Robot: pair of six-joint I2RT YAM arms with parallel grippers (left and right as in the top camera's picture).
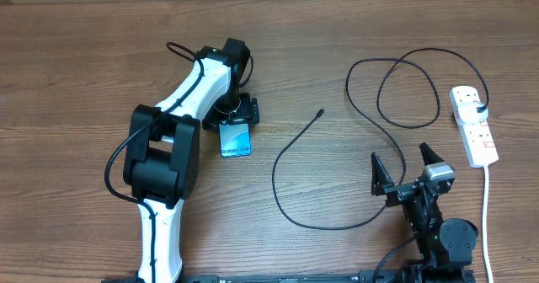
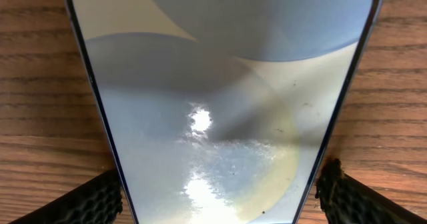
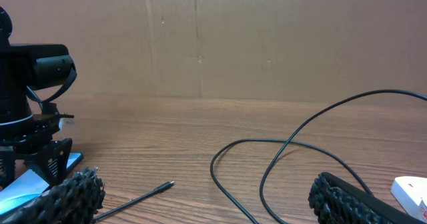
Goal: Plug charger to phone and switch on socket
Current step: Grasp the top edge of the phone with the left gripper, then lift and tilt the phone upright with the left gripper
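Note:
The phone (image 1: 237, 140) lies flat on the wooden table with its blue screen up, and it fills the left wrist view (image 2: 220, 104). My left gripper (image 1: 237, 117) straddles its middle. One pad (image 2: 100, 201) and the other pad (image 2: 340, 194) stand right at its two long edges, and I cannot tell whether they press. The charger cable (image 1: 274, 169) loops across the table, its connector tip (image 1: 321, 112) lying free (image 3: 167, 184). The socket (image 1: 473, 127) lies at the far right with a white plug in it. My right gripper (image 1: 399, 153) is open and empty (image 3: 205, 181).
The socket's white cord (image 1: 487, 207) runs toward the front edge on the right. The left arm's black and white body (image 1: 164, 148) spans the left of the table. A cardboard wall (image 3: 200, 37) closes off the far side.

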